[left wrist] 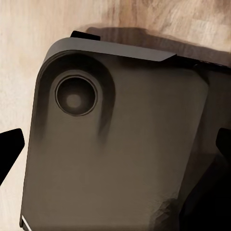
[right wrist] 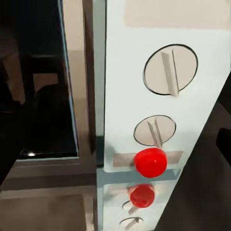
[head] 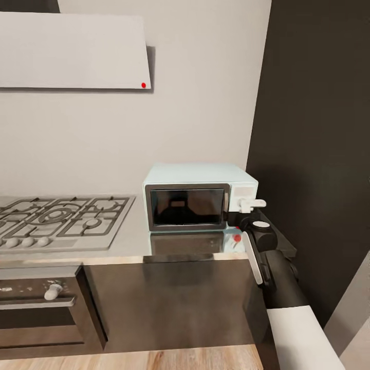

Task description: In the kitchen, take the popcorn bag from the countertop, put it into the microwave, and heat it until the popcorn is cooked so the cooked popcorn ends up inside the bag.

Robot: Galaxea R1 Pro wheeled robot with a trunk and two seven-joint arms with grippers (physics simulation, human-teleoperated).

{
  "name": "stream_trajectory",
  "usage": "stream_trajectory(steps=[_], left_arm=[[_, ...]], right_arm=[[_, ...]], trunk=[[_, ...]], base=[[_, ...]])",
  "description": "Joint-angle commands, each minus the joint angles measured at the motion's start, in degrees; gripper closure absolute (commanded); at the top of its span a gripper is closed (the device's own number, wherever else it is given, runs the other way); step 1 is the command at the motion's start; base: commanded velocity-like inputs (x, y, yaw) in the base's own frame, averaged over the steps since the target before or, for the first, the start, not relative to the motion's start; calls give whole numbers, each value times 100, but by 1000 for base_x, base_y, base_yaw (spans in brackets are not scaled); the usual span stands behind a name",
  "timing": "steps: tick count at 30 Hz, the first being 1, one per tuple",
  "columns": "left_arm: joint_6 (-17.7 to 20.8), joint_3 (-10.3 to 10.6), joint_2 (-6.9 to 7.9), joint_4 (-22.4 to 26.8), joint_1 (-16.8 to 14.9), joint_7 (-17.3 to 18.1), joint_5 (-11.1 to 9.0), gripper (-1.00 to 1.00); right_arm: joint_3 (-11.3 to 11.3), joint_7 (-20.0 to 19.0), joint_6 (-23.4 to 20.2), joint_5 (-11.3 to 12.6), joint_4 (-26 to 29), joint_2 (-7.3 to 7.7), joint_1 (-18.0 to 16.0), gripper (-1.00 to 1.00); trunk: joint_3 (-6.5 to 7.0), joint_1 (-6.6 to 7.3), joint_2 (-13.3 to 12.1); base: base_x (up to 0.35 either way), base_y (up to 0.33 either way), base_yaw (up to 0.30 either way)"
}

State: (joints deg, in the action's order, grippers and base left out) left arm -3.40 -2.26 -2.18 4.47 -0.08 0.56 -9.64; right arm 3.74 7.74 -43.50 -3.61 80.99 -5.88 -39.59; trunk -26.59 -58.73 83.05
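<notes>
The boxy pale-blue microwave (head: pixel 200 198) with its dark glass door shut stands on the grey reflective desk (head: pixel 136 239) beside the gas hob (head: pixel 59 218). The right claw (head: pixel 252 204) is at its white knob panel (right wrist: pixel 159 72), near a red button (right wrist: pixel 150 162); how wide either claw stands, I cannot tell.

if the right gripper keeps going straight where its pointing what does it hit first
Most likely the microwave's white control panel: the right wrist view looks straight at it, with two round knobs and a red button low on the panel. Judging by that view's centre, contact would land near the lower knob, though depth is unclear.
</notes>
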Motion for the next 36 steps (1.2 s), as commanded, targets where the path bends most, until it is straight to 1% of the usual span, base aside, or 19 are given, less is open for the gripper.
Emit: stream_trajectory(steps=[1, 5, 8, 20, 31, 36], left_arm=[[-12, -20, -1, 1, -1, 6, -29, -100], [-12, -20, -1, 1, -1, 6, -29, -100], [-12, -20, -1, 1, -1, 6, -29, -100], [-12, -20, -1, 0, -1, 4, -31, -100], [-12, -20, -3, -7, -1, 6, -38, -100], [-12, -20, -2, -5, -1, 6, -38, -100]], right_arm=[[9, -20, -29, -32, 5, 3, -5, -100], [12, -376, -13, -30, -50, 17, -5, -100], [13, -503, 2, -33, -137, 31, -5, -100], [10, -532, 8, -39, -164, 59, -5, -100], [10, -520, 15, -43, -198, 61, -5, -100], [6, -520, 16, -54, -198, 61, -5, -100]], trunk=[[-6, 0, 3], [-6, 0, 3], [-6, 0, 3], [-6, 0, 3], [-6, 0, 3], [-6, 0, 3]], base=[[0, 0, 0], [0, 0, 0], [0, 0, 0], [3, 0, 0], [130, 0, 0], [42, 0, 0]])
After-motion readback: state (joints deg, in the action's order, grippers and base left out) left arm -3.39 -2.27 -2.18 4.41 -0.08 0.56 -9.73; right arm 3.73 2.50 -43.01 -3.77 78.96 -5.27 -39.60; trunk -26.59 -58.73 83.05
